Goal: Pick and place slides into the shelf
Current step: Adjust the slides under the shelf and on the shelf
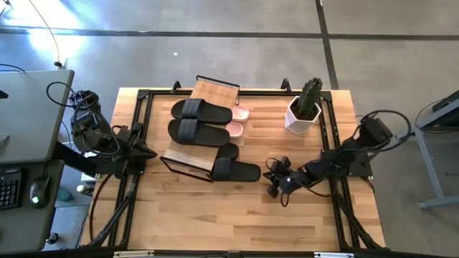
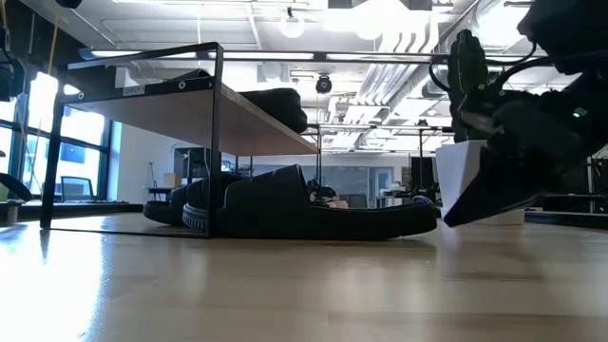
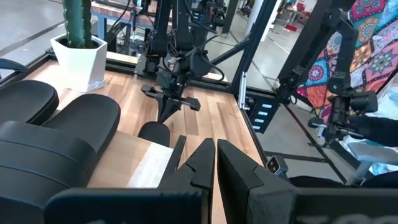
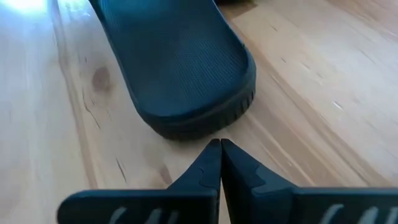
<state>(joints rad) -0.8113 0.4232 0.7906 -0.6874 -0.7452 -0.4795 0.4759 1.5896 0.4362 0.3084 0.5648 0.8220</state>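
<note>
Right gripper point(image 4: 219, 144) low over table point(image 1: 215, 222), jaws clenched, empty; heel of black slide point(image 4: 180, 68) just ahead of tips, not touching. Beyond it, shelf point(image 1: 204, 122) carrying two black slides point(image 1: 197, 120), pink pair point(image 1: 239, 120) at far side. Left gripper point(image 3: 214, 149) clenched, empty, beside shelf's opposite edge

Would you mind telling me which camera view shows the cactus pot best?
The high view: the whole cactus pot shows from above, unobstructed. The left wrist view cuts off the cactus's top, the low view hides it behind an arm, and the right wrist view misses it.
</note>
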